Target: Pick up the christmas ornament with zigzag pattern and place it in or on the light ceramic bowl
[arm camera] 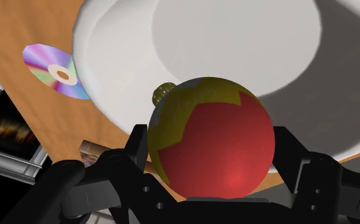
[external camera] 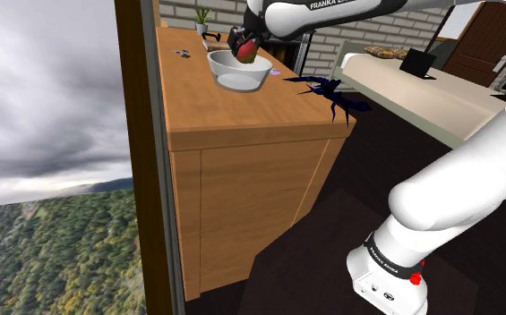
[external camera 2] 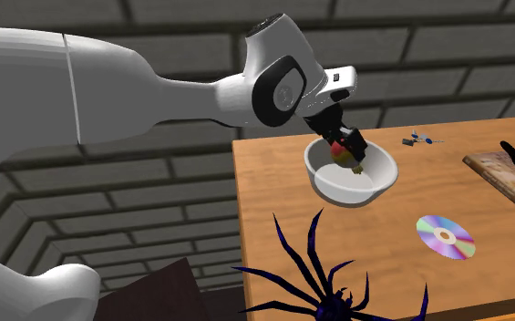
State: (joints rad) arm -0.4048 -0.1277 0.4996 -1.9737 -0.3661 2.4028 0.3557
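My black gripper (arm camera: pixel 210 153) is shut on a round Christmas ornament (arm camera: pixel 213 140), red with a yellow-green zigzag band and a small gold cap. It hangs over the middle of the white bowl (arm camera: pixel 236 38). In the shoulder view the ornament (external camera: pixel 247 52) sits above the bowl (external camera: pixel 238 76) at the back of the wooden cabinet top. From the second exterior view the gripper (external camera 2: pixel 346 150) holds the ornament (external camera 2: pixel 342 153) inside the bowl's (external camera 2: pixel 374 178) opening.
A dark blue toy spider (external camera 2: pixel 328 283) (external camera: pixel 331 94) lies on the cabinet top near its edge. A shiny disc (external camera 2: pixel 445 237) (arm camera: pixel 54 73) lies beside the bowl. A book (external camera 2: pixel 510 178), small keys (external camera 2: pixel 421 139) and a potted plant (external camera: pixel 202 20) stand further off. A brick wall is behind.
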